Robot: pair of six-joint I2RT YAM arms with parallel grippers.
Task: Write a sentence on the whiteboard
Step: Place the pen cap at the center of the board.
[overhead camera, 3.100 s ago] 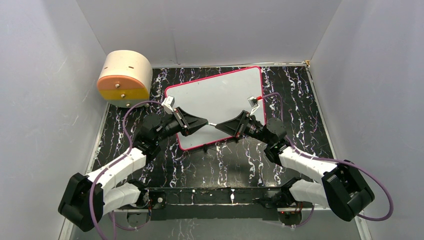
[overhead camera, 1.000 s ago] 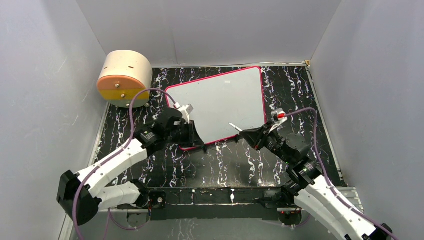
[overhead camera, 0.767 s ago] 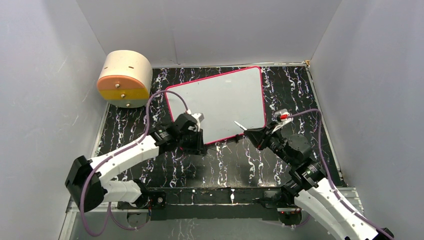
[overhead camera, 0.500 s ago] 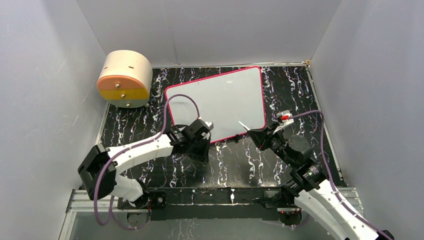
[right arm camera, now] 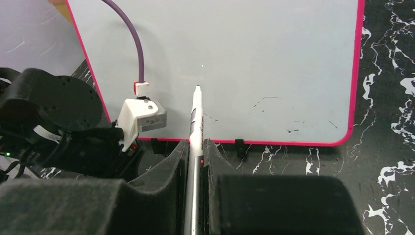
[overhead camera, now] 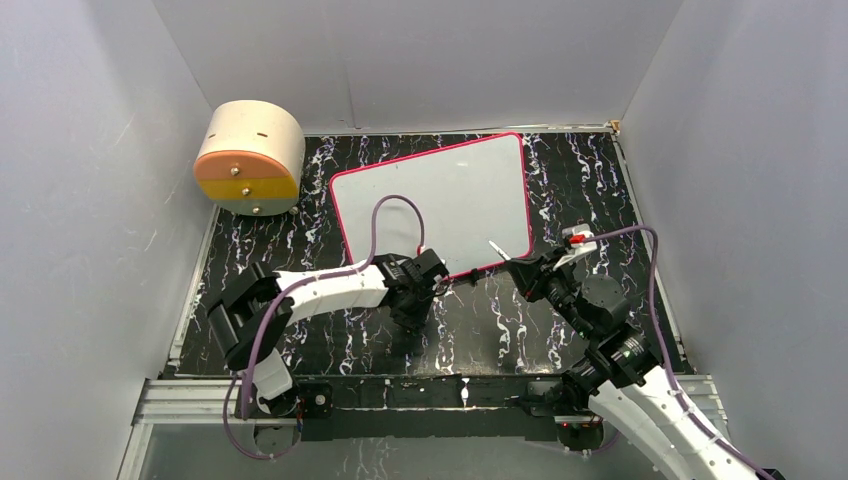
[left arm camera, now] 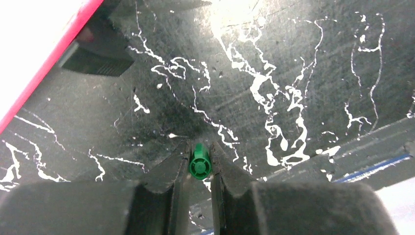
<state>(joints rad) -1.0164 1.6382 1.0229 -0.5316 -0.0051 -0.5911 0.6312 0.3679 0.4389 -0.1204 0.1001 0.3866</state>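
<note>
The left gripper [left arm camera: 199, 151] has pulled back off the whiteboard [overhead camera: 440, 195], which lies at the table's [overhead camera: 600, 200] far middle, and pinches a green cap [left arm camera: 199, 165], so the right gripper [right arm camera: 195, 147], clamped on the pen [right arm camera: 196, 115], is nearer, pen pointing straight over the board's near edge.

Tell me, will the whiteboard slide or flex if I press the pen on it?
Probably stiff: the whiteboard is rimmed and rests on the table. It may slide under the pen, since nothing pins it: the left end effector holds a green cap off the board. It looks thin, so likely light.
</note>
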